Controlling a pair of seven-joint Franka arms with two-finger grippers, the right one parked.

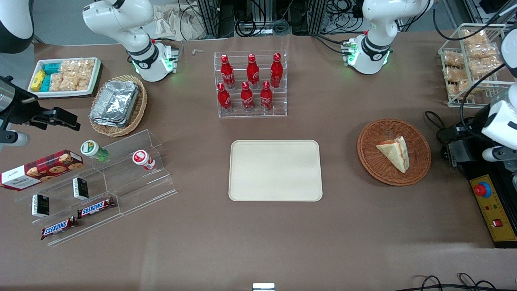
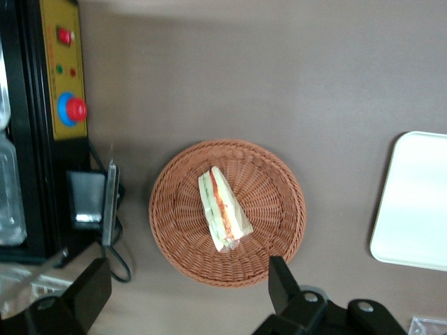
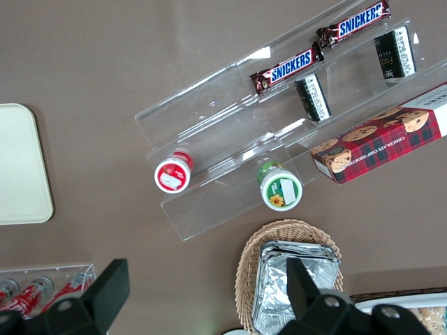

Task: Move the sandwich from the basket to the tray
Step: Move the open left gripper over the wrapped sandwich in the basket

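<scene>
Item: 1 wrapped sandwich (image 2: 223,210), lying in the round wicker basket (image 2: 183,241), directly below the gripper (image 2: 188,287), whose fingers are spread wide and empty. Recommended handling: descend straight, straddle the wedge's bread faces, close gently; cream tray (image 2: 412,209) waits well apart.

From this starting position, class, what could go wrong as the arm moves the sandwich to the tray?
1. The sandwich lies tilted in the basket; the open pincer, high above it, might close on wrapping and slip.
2. The light basket could lift or slide with it.
3. The tray has only a low rim, so a dropped wedge may skid off.
</scene>
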